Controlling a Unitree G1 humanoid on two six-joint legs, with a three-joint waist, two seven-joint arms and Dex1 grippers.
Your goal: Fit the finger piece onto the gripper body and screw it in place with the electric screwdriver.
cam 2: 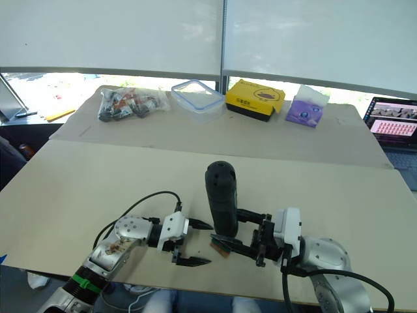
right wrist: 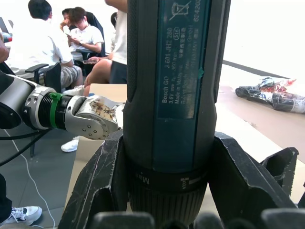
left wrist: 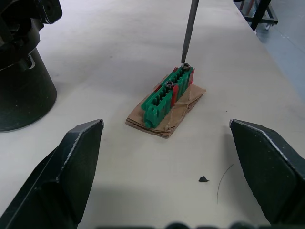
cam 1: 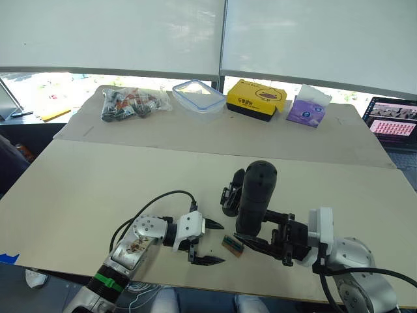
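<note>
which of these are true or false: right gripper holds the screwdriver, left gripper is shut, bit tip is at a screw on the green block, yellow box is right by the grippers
1. The right gripper holds the electric screwdriver. True.
2. The left gripper is shut. False: it is open and holds nothing.
3. The bit tip sits at a screw on the green block. True.
4. The yellow box lies beside the grippers. False: it is at the far side of the table.

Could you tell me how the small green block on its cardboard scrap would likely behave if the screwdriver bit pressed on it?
The green block looks light and nothing holds it, so it may slide. The cardboard scrap lies loose on the smooth table, likely skidding too.
</note>
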